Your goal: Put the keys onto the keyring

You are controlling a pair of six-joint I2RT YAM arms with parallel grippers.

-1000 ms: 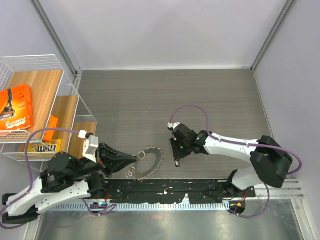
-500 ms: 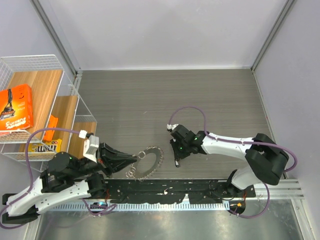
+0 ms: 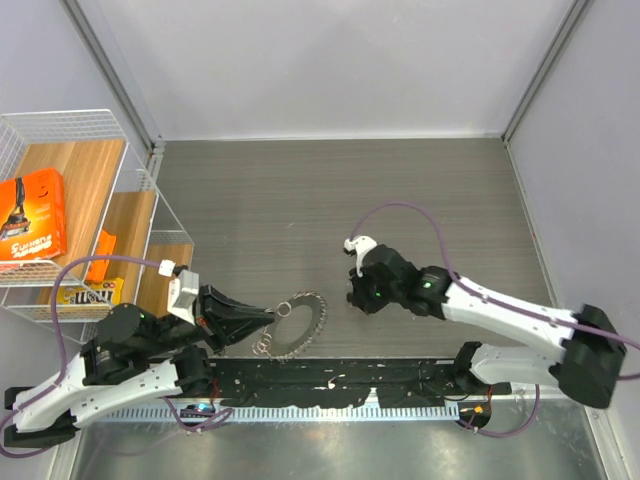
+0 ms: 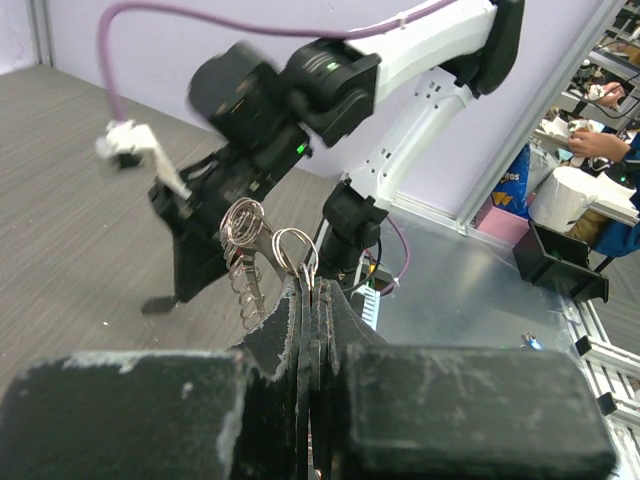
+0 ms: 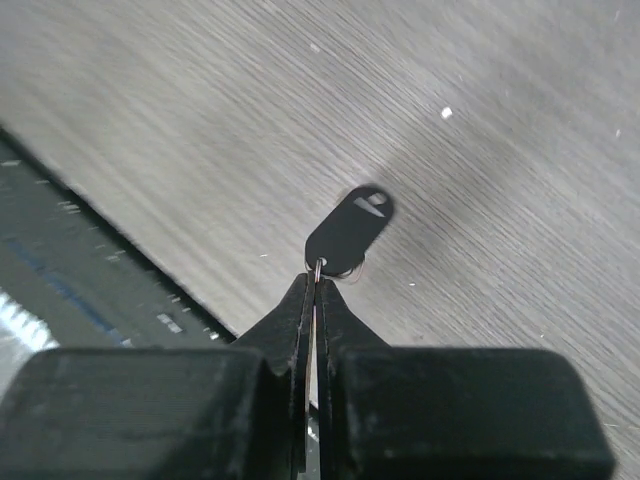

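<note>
Your right gripper (image 5: pixel 312 282) has its jaws pressed flat together on a sliver of metal. That's the wire ring of the small key (image 5: pixel 350 228), with its dark oval head sticking out just past the fingertips. The right wrist camera shows a soft shadow spreading on the grey table (image 5: pixel 480 120) behind the head. From above you lose that key entirely. The gripper's body covers it, and all you get is the right arm (image 3: pixel 480 305) reaching in low from the right.

Over to your left gripper (image 4: pixel 305 288): jaws closed as well, pinching the keyring (image 4: pixel 295 250). It's a thin wire loop standing up out of the fingertips, with a second coil of ring wire just beside it. The left wrist camera looks straight across at the right gripper, which is near but apart.

Only the overhead gives you the flat grey hoop with small wire rings threaded around its edge. It sits off the ring to the right of the left fingertips, near the black rail (image 3: pixel 330 380). A few small loops (image 3: pixel 262 348) lie at its near-left edge. There's a gap between the hoop and the right gripper, nothing touching. The hoop hangs clear of the table.
</note>
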